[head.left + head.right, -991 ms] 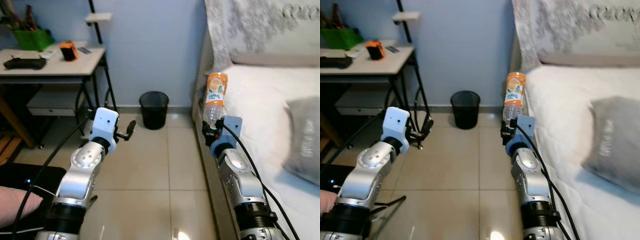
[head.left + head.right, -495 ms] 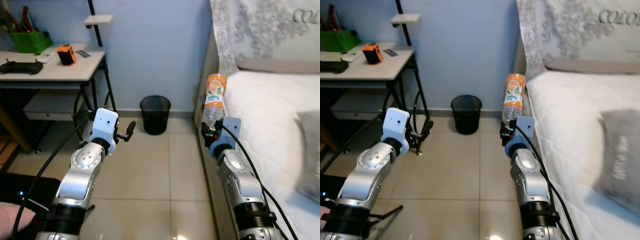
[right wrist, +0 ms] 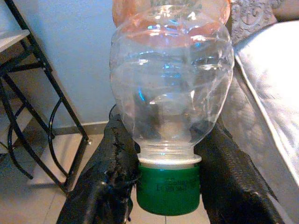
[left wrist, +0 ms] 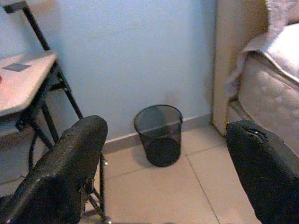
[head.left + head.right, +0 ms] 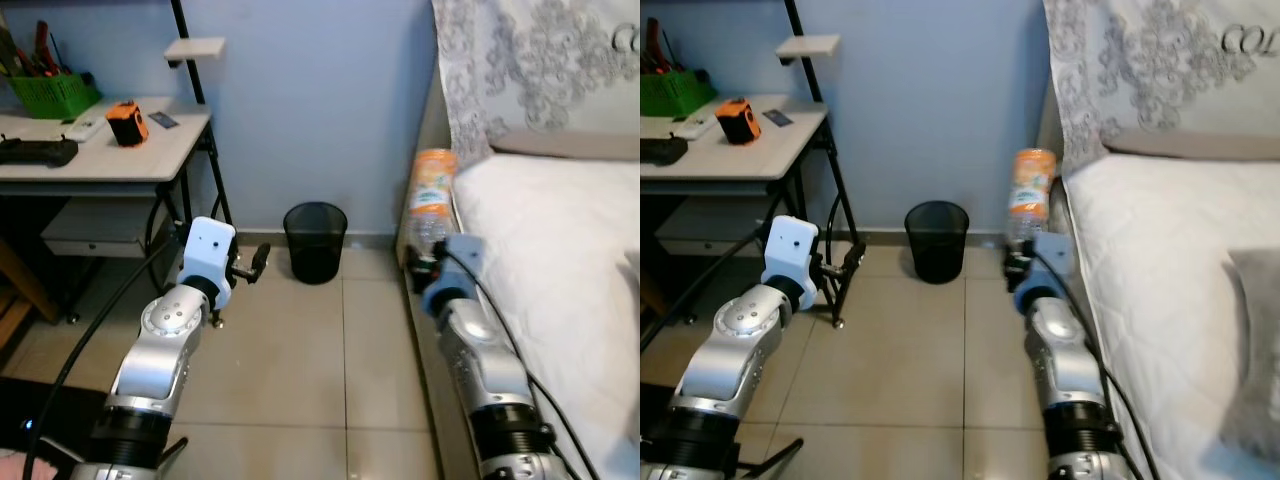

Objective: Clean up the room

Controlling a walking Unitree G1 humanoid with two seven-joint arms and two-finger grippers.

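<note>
My right gripper (image 5: 420, 262) is shut on the neck of an empty clear plastic bottle (image 5: 430, 200) with an orange label. The bottle stands upside down, its green cap (image 3: 168, 187) between the black fingers (image 3: 106, 186). It hangs beside the bed's left side, above the floor. A black mesh wastebasket (image 5: 315, 242) stands on the tiles against the blue wall, ahead and to the left of the bottle. My left gripper (image 5: 250, 266) is open and empty, held up at mid height, and points towards the wastebasket (image 4: 159, 134).
A bed with a white mattress (image 5: 560, 260) and patterned cover fills the right side. A white desk on black legs (image 5: 110, 150) stands at the left with an orange device, a black controller and a green basket. Tiled floor (image 5: 300, 370) lies open between them.
The camera has moved forward and turned; the wastebasket and wall appear nearer and more central. Both arms keep their pose, the bottle still held.
</note>
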